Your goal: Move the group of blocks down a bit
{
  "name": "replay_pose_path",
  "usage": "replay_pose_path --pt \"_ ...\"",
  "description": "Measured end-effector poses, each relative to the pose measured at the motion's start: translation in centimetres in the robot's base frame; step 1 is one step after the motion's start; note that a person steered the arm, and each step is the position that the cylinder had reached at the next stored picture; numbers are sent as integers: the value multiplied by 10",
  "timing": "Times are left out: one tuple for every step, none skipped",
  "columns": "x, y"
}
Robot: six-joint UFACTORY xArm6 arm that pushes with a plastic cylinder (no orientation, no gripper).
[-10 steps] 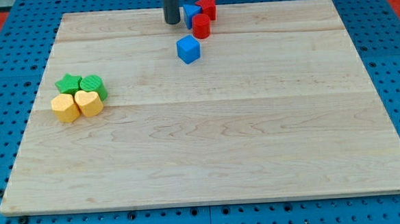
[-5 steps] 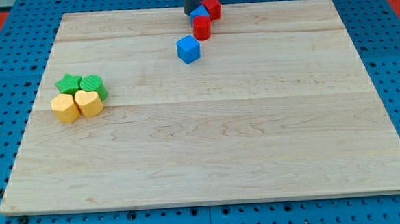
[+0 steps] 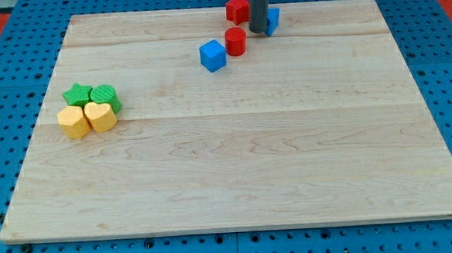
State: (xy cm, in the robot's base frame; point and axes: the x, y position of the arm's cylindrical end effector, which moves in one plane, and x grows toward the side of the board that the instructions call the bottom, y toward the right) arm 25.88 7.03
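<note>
My tip [image 3: 259,29] is near the view's top, right of centre. It stands just left of a blue block [image 3: 271,19], whose shape is partly hidden by the rod. A red star block [image 3: 238,8] lies up-left of the tip. A red cylinder [image 3: 235,41] lies down-left of it. A blue cube [image 3: 213,55] sits further left and lower. On the board's left, a tight group: green star [image 3: 77,94], green cylinder-like block [image 3: 105,96], yellow block [image 3: 74,121], yellow heart [image 3: 100,116].
The wooden board [image 3: 236,165] lies on a blue pegboard table [image 3: 2,138] that surrounds it.
My tip moved right along the top edge. It pushed the blue block to the right, away from the red star. The red cylinder shifted slightly down-right. The left group has not moved.
</note>
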Motion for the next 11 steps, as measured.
replay_pose_path --pt "10 46" --pt "17 90" --pt "-19 113" --pt "-52 91" --pt "-43 33" --pt "6 2" --pt "34 -6" --pt "19 -6" --pt "12 -18" --pt "60 -36" --pt "103 -36"
